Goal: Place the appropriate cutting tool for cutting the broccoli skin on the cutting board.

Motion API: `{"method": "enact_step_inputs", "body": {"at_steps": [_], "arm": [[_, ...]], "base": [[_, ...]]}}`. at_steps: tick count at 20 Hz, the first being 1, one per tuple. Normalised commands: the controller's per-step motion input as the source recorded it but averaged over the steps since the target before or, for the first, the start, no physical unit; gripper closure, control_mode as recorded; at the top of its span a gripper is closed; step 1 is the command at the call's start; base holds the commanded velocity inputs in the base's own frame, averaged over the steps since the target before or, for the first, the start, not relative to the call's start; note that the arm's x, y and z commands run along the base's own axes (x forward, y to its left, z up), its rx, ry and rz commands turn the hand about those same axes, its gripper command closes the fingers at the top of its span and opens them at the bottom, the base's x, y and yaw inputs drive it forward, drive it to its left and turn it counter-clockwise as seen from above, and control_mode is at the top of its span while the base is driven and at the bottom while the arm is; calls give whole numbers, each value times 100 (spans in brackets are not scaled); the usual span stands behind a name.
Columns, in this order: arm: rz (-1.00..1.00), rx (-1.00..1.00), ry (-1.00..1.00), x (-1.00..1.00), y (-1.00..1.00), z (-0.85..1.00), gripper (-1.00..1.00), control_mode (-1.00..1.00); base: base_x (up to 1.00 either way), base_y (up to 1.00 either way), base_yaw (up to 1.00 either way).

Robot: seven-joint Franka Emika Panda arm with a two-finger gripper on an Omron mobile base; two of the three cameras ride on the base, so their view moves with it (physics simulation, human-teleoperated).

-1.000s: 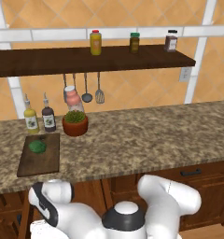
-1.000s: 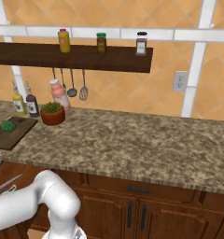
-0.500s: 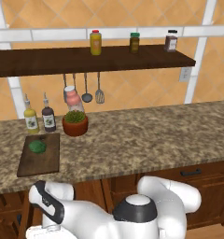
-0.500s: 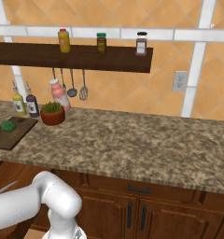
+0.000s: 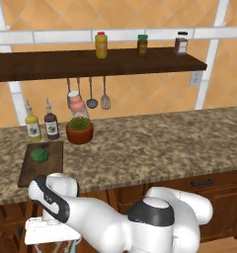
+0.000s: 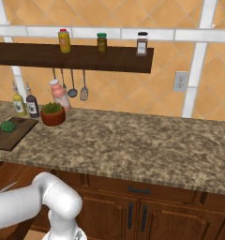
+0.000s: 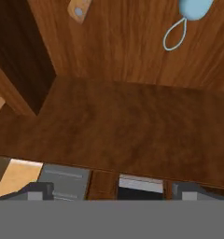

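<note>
Since a second ago the white arm has risen in front of the cabinets, its wrist coming up over the front edge of the speckled granite tabletop (image 5: 155,148) above what looks like an open drawer, while everything on top stays put. On that tabletop the flat rectangular dark brown wooden cutting board (image 5: 49,165) carries only the small dark green bumpy broccoli (image 5: 40,154), with a leafy plant in a red-brown pot (image 5: 79,131) just behind the board's far right corner. From the hand camera, a brown wooden drawer floor (image 7: 118,126) lies beneath the gripper (image 7: 111,189), whose fingers stand spread wide with nothing between them. At the far end of that floor, away from the fingers, the rounded brown wooden butt of the knife handle (image 7: 79,10) pokes into view with a pale rivet; the blade is cut off by the frame edge, so its direction is only a guess. Well to the side of it lies the light blue peeler with a hanging loop at its handle end, the right tool for the broccoli skin. I judge the knife to be light, rigid and slim, with a smooth blade that would slip and should not be pinched; the wooden handle, taken across its width near the middle, offers the safest hold.
</note>
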Motion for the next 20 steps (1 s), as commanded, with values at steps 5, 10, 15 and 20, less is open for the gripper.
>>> {"method": "enact_step_inputs", "body": {"at_steps": [5, 10, 15, 20], "arm": [[-14, 0, -30, 18, 0, -17, -100, -100], [-11, 0, -69, -8, 0, -39, -100, -100], [-21, 0, -31, 10, 0, -8, -100, -100], [-33, 0, 0, 33, 0, -11, -100, -100]], "base": [[0, 0, 0], [0, 0, 0], [0, 0, 0], [0, 0, 0]]}}
